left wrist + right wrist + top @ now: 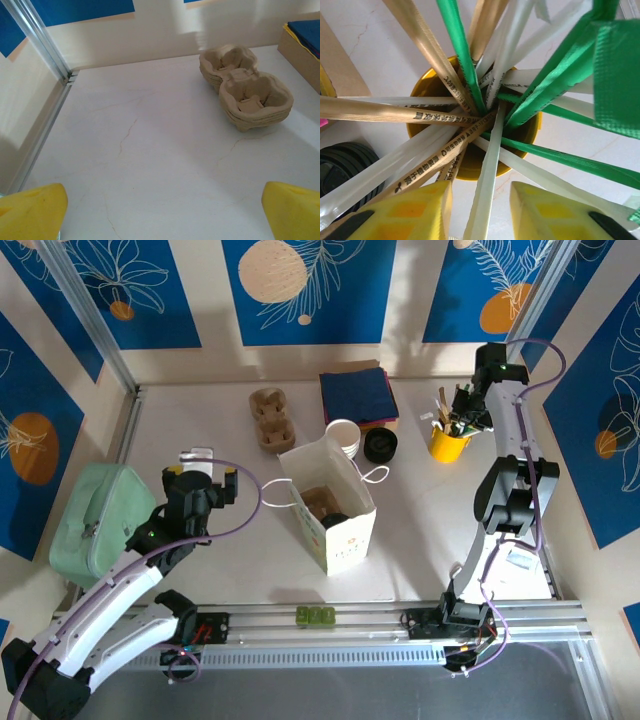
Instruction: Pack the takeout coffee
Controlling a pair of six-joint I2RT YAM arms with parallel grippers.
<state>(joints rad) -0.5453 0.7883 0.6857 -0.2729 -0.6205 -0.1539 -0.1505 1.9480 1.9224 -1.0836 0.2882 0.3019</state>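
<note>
A white paper bag stands open mid-table. Inside it I see a brown carrier and a dark round top, which looks like the lidded takeout coffee; the cup's body is hidden. My right gripper hovers over a yellow cup full of wrapped sticks and straws. Its fingers straddle one white wrapped stick with a gap on each side. Left of the bag, my left gripper is wide open above bare table, holding nothing.
Behind the bag sit a stack of lidless white cups, a pile of black lids, stacked brown cup carriers and blue napkins. A green pouch lies at the left edge.
</note>
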